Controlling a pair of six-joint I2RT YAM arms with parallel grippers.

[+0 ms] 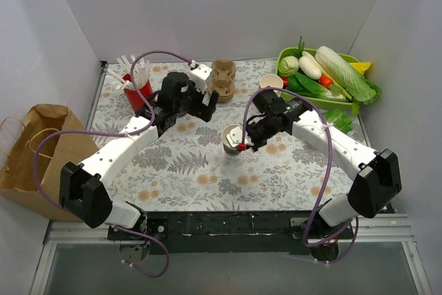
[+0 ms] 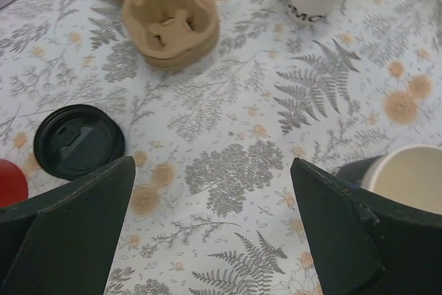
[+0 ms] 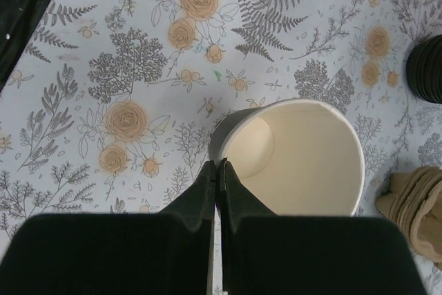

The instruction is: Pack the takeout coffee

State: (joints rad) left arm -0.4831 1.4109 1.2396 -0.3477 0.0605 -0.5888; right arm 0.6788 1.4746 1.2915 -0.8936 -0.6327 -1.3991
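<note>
Right wrist view: my right gripper [image 3: 219,170] is pinched shut on the rim of the white paper cup [image 3: 293,160], mid-scene and lidless. My left gripper [image 2: 212,165] hangs wide, holding nothing, just near of the black lid [image 2: 79,141]. I'd judge lidding comes next — it needs a steady cup — then the carrier [image 2: 162,18], farther off. The cup's base is hidden, so I cannot tell whether it touches the table [image 3: 62,136].

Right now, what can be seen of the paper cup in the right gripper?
The paper cup is white outside, cream inside, open-topped with no lid, and looks empty. The right gripper pinches its rim wall on the near side, jaws closed on it. It is above the floral tablecloth near mid-table; whether its base rests on the cloth is unclear.
</note>
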